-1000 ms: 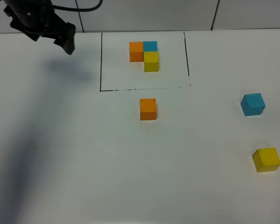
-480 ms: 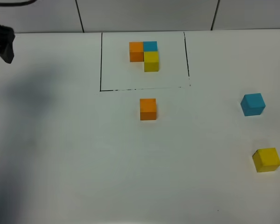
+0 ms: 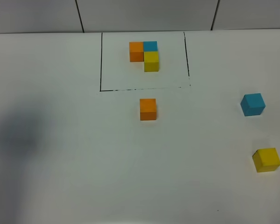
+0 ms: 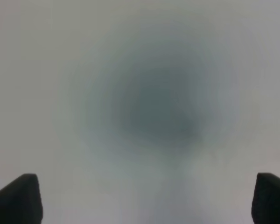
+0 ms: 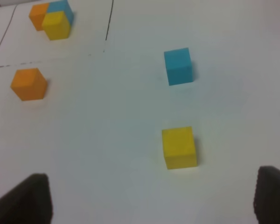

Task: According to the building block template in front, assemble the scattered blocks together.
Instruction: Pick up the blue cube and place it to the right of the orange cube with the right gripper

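Now, left claw [image 4: 143, 199]: released, tips wide apart with nothing between them, over a blurred shadow on the surface [image 3: 84, 177].
Right claw [image 5: 148, 199]: released and empty, above the surface, the yellow cube [image 3: 266, 159] lying just ahead of its tips.
Blue cube [image 3: 252, 104]: beyond the yellow one and apart from it, on the right side.
Orange cube [image 3: 148, 108]: alone near the middle, just outside the frame's near line.
Building block template [image 3: 144, 57]: far side; orange, blue and yellow cubes touching in an L inside a black drawn rectangle.
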Available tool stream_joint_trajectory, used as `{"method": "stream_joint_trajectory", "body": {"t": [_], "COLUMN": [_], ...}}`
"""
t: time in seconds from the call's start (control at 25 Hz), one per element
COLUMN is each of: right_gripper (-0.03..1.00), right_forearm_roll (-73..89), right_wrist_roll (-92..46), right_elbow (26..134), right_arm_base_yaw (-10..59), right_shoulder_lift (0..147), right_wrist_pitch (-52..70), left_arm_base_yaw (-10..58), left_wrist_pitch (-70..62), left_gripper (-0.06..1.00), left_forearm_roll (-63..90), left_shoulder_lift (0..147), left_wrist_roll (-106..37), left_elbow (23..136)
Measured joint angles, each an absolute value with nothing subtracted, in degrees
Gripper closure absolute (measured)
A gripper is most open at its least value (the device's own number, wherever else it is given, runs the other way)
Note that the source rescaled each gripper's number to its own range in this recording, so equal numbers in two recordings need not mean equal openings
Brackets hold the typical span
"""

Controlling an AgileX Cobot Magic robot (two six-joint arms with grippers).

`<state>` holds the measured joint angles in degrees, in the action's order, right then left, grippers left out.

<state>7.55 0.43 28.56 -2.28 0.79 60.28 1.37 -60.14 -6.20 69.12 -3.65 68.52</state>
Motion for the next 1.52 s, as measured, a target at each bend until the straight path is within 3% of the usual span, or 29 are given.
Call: {"method": "stream_joint_trajectory", "body": {"t": [0.8, 1.16, 1.52], "right_gripper": [0.22, 0.22, 0.22], "right_forearm_roll": [7.78, 7.78, 7.78], "right_wrist_roll": [0.48, 0.48, 0.48], "right_elbow": [28.56, 28.56, 28.56], "right_arm_base_yaw": [-2.28, -2.28, -2.28], "right_shoulder_lift": [0.79, 0.79, 0.79], "right_wrist_pitch": [60.28, 60.28, 60.28], "left_arm_base_yaw": [1.37, 1.37, 1.37], "left_wrist_pitch": [-56.23, -58.95, -60.88], "left_gripper": [0.08, 0.12, 0.22], "left_forearm_roll": [-3.3, 1.64, 3.07], "left_shoulder_lift": [21.95, 8.87, 2.67], "left_wrist_roll": [1.51, 1.44, 1.0], "left_elbow": [39.88, 30.43, 29.06]}}
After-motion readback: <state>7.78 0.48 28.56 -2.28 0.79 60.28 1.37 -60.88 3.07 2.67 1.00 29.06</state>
